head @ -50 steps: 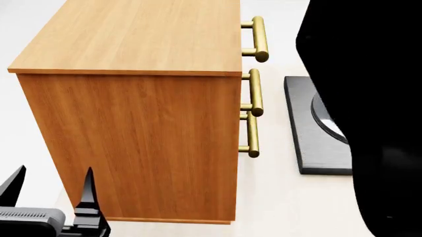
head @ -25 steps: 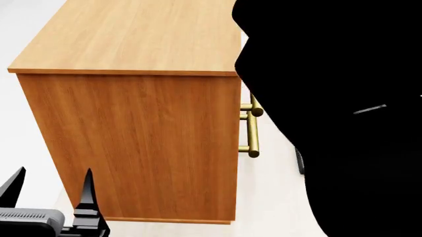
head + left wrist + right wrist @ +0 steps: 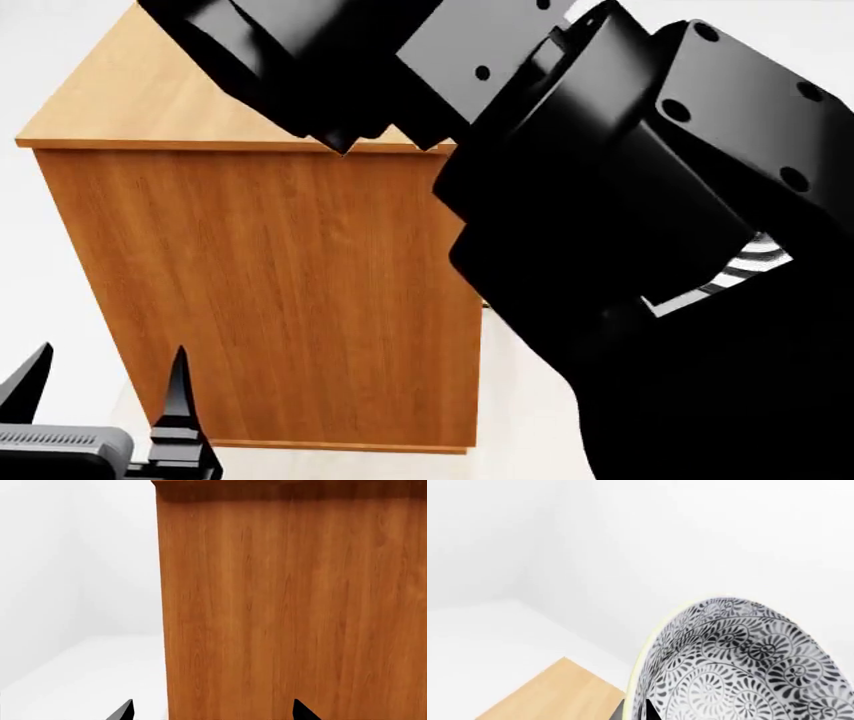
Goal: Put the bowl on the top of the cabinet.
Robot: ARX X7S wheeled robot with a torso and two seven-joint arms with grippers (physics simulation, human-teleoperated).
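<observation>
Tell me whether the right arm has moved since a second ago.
Yes. In the head view the right arm has swung leftward and up across the cabinet, now hiding its brass handles and overhanging its top.

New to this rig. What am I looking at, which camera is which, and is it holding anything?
It's a simulated two-armed robot. The head camera looks down at the wooden cabinet; the big black mass across it is the right arm, raised close to the lens. The left gripper waits low with fingers open, and its wrist camera faces the cabinet's side. The right wrist camera shows the patterned bowl right at the gripper, apparently held, with a corner of the cabinet top below it. The grip itself is barely visible.
</observation>
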